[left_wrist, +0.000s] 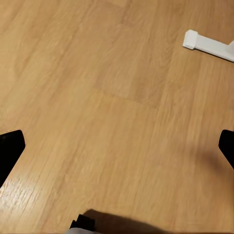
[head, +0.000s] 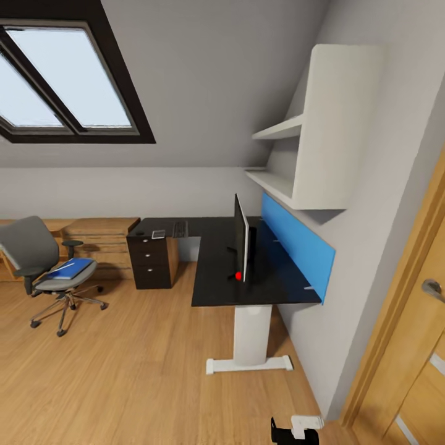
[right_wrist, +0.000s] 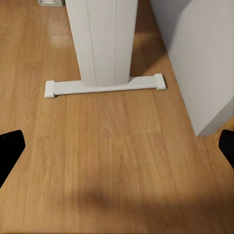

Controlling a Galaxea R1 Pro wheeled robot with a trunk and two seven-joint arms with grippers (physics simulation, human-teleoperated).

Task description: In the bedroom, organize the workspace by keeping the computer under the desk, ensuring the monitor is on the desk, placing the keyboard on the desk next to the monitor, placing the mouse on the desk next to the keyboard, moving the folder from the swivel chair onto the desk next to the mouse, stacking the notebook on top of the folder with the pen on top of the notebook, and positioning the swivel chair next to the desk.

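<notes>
Hanging over bare wooden floor (left_wrist: 112, 97), the left gripper (left_wrist: 117, 146) and right gripper (right_wrist: 117, 146) are both holding their fingers (right_wrist: 9, 148) spread wide, gripping nothing. The monitor (head: 241, 246) is standing edge-on on the black bench (head: 216, 272) at about one o'clock. Off at ten o'clock, the blue folder (head: 69, 268) is lying on the swivel chair (head: 43, 266). The keyboard (head: 180, 229) is resting on the bench's far wing.
</notes>
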